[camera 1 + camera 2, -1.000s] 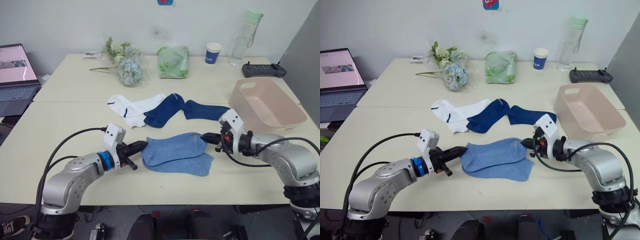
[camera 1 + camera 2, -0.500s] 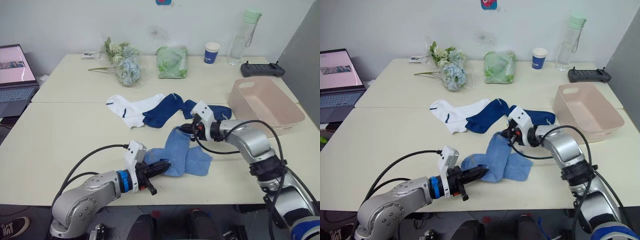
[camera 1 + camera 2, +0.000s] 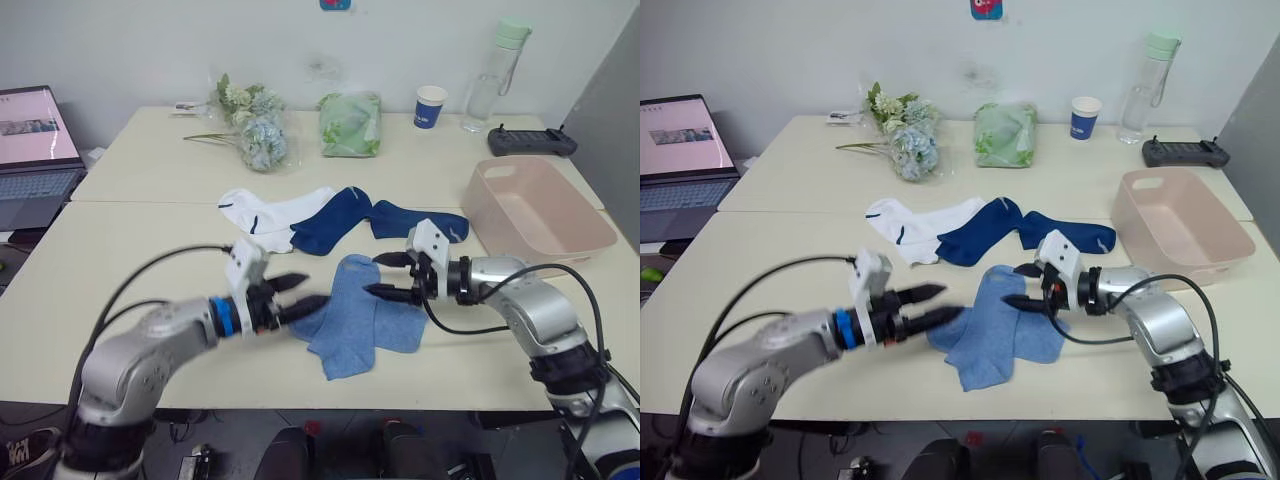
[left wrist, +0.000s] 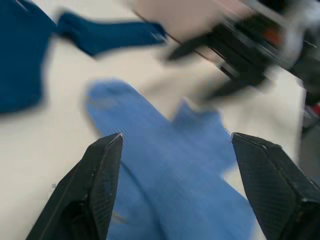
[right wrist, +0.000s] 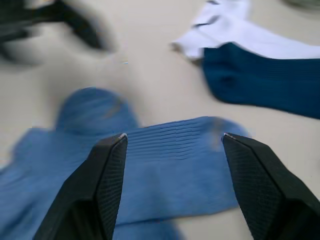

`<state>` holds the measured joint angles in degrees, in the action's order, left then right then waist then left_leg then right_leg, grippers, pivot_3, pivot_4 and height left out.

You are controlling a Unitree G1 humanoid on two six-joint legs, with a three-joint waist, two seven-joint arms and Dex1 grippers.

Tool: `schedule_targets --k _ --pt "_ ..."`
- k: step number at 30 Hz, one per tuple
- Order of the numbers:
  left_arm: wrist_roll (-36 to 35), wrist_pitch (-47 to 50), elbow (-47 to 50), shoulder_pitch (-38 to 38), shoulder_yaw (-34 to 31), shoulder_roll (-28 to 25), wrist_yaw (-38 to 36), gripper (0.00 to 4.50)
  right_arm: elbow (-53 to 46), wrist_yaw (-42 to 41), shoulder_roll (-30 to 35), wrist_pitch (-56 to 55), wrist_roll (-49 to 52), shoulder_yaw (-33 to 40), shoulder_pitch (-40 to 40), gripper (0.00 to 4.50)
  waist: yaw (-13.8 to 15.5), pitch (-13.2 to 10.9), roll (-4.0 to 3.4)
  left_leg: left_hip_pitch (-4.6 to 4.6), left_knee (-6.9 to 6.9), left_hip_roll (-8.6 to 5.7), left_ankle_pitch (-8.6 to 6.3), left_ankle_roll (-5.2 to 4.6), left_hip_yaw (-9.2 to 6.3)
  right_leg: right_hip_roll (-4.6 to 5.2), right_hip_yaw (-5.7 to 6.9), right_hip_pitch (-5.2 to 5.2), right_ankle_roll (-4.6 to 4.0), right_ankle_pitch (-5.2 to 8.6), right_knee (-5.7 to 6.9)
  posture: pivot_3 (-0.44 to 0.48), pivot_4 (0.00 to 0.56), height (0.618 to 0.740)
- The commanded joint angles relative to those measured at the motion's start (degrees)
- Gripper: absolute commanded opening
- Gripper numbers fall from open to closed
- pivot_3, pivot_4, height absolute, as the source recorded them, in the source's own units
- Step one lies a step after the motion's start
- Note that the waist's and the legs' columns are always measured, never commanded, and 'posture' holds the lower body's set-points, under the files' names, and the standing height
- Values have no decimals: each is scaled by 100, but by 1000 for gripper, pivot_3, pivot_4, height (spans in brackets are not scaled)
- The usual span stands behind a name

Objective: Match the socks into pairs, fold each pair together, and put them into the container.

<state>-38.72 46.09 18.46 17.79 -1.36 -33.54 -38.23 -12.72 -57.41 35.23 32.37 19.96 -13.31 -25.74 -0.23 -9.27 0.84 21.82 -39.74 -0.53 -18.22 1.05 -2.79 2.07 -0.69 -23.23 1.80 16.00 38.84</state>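
Two light blue socks (image 3: 362, 316) lie crossed on each other near the table's front, with no finger touching them. My left gripper (image 3: 312, 291) stands open just left of them, its fingers pointing at the pile. My right gripper (image 3: 373, 277) stands open over their right upper part. In the left wrist view the light blue socks (image 4: 170, 165) lie between and beyond my open fingers (image 4: 100, 185). Behind lie two dark navy socks (image 3: 336, 219) and white socks (image 3: 264, 214), overlapping. The pale pink container (image 3: 538, 228) stands at the right.
A laptop (image 3: 34, 150) stands at the far left. Along the back are a bunch of flowers (image 3: 256, 131), a pale green bag (image 3: 349, 123), a blue-and-white paper cup (image 3: 430, 106), a bottle (image 3: 494, 78) and a black controller (image 3: 529, 142).
Both grippers have opened and let go of the light blue socks, which now lie crossed on the table. The left gripper has moved back from the front edge; the right has drawn rightward.
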Motion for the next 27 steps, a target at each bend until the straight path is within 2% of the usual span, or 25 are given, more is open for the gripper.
schedule_targets --k 1,4,7,14,16,18,20,26,27 --pt "1146 -951 -1223 755 767 192 -108 3426 -464 -405 257 -372 -133 -306 237 3287 -2 0 0 0 0 0 0 0 0 -1 1 0 0 0 -1 0 150 740" --pt "1628 -1437 -2148 1320 1169 572 -266 3426 -374 -795 567 -1355 -803 -832 464 3287 -5 -2 3 3 -2 -2 1 0 -1 -9 5 0 0 0 -1 0 150 740" --pt "2172 -1855 -2887 1613 1626 779 -504 3426 -383 -999 493 -1878 -981 -1119 510 3287 -57 -3 5 4 -2 -1 6 10 6 -7 0 -4 2 1 -2 0 150 740" --pt "2757 -2239 -3701 1961 1882 1056 -781 3426 -135 -1073 229 -2461 -1514 -1548 424 3287 -110 -3 6 1 -9 4 10 18 -5 -7 4 -3 2 1 8 0 150 740" --pt "2812 -2289 -3822 2036 1831 1123 -825 3031 67 -1015 133 -2629 -1704 -1634 364 3287 -110 -3 6 2 -11 1 11 19 -5 -6 4 -2 2 1 7 0 150 740" --pt "2849 -2306 -3858 2052 1776 1159 -863 2553 294 -931 32 -2831 -1883 -1673 303 2911 -111 -3 6 2 -11 0 12 21 -4 -5 4 -1 2 1 6 0 150 740" --pt "2867 -2307 -3869 2050 1725 1177 -879 1911 412 -944 -27 -2925 -1932 -1650 249 2340 -114 -3 6 2 -11 1 13 22 -5 -5 4 -1 2 1 6 0 150 740" --pt "2801 -2183 -3672 1903 1479 1146 -842 149 233 -1059 45 -2766 -1621 -1301 216 296 -115 -3 6 2 -11 1 13 23 -6 -3 3 -2 2 1 7 0 150 740" --pt "2790 -2155 -3619 1866 1429 1141 -814 0 198 -1076 85 -2748 -1580 -1233 224 24 -114 -3 6 2 -11 2 13 23 -6 -2 3 -2 2 1 7 0 150 740"
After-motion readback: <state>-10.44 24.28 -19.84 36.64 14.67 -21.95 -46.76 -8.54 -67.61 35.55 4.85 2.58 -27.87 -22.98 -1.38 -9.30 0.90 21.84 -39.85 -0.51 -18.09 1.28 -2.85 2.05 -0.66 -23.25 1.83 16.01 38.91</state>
